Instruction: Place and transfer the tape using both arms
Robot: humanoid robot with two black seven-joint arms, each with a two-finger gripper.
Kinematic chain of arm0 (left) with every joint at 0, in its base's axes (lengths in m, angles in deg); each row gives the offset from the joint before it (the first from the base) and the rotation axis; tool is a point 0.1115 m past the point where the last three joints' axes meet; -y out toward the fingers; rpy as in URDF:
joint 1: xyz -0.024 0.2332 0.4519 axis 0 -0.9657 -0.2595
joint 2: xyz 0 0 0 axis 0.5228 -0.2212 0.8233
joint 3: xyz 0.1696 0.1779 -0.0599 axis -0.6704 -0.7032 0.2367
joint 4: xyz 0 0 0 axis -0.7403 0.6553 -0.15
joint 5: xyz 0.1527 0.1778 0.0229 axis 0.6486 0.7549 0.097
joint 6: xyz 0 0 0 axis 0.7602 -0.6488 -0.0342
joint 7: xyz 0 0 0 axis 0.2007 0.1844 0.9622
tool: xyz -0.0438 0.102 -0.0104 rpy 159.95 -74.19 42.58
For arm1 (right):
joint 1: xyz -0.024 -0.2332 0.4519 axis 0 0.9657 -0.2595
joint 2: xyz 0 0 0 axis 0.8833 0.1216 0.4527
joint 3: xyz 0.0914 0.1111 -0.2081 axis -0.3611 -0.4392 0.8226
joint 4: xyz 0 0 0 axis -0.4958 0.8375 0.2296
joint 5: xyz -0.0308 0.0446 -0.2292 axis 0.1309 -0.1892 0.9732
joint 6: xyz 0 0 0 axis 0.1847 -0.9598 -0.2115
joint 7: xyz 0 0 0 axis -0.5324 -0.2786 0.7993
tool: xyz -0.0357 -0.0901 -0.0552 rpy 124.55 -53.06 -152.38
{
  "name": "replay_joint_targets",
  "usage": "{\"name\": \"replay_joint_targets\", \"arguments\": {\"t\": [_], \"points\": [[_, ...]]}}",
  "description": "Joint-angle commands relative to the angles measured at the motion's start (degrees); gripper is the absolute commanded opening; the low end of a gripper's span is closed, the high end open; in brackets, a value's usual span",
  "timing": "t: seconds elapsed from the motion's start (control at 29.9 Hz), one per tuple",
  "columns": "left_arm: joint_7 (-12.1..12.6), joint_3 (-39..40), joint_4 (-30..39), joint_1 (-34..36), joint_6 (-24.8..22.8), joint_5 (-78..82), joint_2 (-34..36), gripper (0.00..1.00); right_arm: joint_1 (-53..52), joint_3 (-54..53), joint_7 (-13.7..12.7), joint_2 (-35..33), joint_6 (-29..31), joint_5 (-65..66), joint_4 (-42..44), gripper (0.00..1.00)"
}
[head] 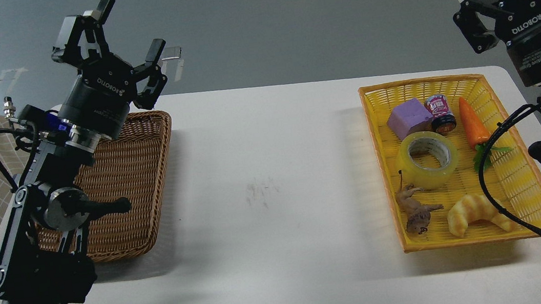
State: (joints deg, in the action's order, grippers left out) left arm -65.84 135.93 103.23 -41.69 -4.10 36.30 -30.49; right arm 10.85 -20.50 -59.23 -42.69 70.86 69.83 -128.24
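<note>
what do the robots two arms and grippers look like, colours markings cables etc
Both arms are black with silver round joints. The left gripper and right gripper are black two-finger units with white ROBOTIQ lettering. Black cables loop beside each arm, and the left arm's wrist shows a small blue spot.

A white tabletop [274, 182] carries a brown woven wicker basket [137, 199] at the left and a yellow plastic basket [380, 159] at the right, holding a purple cube [408, 118], small jar [441, 113], orange toy carrot [473, 123], brown toy animal [414, 209] and croissant [474, 212].

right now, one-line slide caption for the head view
Both grippers open above the table; tape lies in yellow basket, brown basket opposite.
</note>
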Motion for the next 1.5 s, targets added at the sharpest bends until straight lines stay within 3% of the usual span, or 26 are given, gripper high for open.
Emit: {"name": "replay_joint_targets", "arguments": {"t": [0.0, 0.6, 0.84, 1.14, 1.47], "points": [[-0.1, 0.0, 0.1, 0.0, 0.1, 0.1, 0.1, 0.98, 0.2, 0.4, -1.0, -0.2, -1.7, 0.1, -0.3, 1.00], [-0.1, 0.0, 0.3, 0.0, 0.1, 0.0, -0.4, 0.98, 0.3, 0.6, -0.9, -0.1, -1.6, 0.1, -0.7, 1.00], [-2.3, 0.3, 2.7, -0.8, -2.6, -0.2, -1.9, 0.98, 0.1, 0.6, -0.9, -0.2, -1.5, 0.1, -0.6, 1.00], [-4.2, 0.5, 3.1, -0.5, -1.8, -1.1, -3.6, 0.98, 0.1, 0.5, -0.9, -0.4, -1.5, 0.2, -0.7, 1.00], [-3.6, 0.0, 3.4, -3.5, -2.4, -1.4, -1.5, 0.98, -1.2, 0.4, -0.8, -1.3, -1.5, 0.2, -1.0, 1.00]]}}
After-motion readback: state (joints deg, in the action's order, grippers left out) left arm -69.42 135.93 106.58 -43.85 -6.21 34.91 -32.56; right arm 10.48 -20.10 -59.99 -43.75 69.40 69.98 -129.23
